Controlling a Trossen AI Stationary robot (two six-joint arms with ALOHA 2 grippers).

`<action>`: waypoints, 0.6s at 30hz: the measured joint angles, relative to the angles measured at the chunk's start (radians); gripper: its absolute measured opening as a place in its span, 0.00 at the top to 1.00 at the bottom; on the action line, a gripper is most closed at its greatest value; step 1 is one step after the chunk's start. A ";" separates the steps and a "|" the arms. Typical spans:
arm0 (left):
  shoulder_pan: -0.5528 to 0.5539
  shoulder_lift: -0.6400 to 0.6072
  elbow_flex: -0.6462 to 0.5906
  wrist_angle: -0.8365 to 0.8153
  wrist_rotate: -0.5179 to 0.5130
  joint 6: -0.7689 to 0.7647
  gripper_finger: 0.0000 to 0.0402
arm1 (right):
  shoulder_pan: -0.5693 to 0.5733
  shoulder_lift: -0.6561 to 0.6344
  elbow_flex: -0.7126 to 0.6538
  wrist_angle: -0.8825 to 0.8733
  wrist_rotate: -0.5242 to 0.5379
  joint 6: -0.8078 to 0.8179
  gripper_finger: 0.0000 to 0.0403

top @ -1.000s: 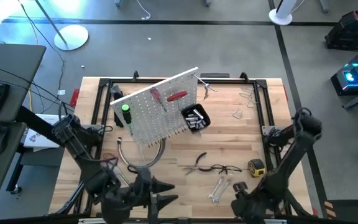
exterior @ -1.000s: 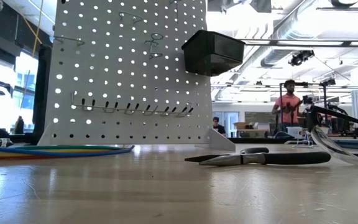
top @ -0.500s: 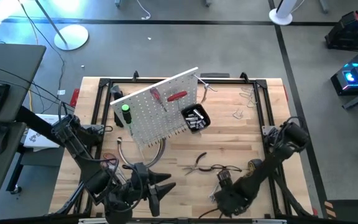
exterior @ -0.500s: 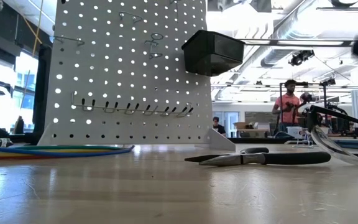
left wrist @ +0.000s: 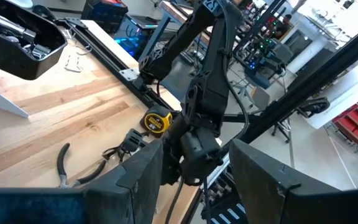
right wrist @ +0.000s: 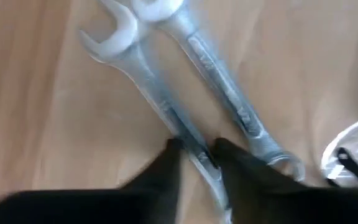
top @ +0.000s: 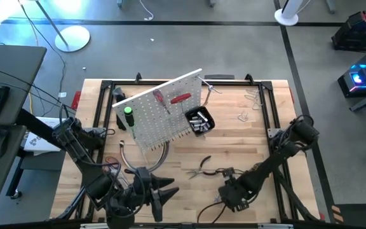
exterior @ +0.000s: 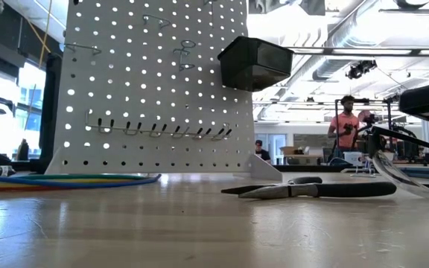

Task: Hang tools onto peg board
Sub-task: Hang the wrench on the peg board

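Straddling one of two silver wrenches point(right wrist: 166, 112) at the frame's centre, the right gripper point(right wrist: 194, 155) has its fingers pinched around the shaft. Low left in the overhead view, the left gripper point(top: 164, 189) waits, jaws parted and empty.

From above, the right end effector point(top: 229, 194) covers the wrenches point(right wrist: 185, 118). The wrist view blurs them, and its lower edge cuts off one wrench's handle.
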 joint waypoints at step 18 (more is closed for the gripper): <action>-0.038 -0.129 0.000 0.006 -0.094 0.205 0.55 | -0.025 -0.119 0.112 -0.148 -0.006 -0.023 0.99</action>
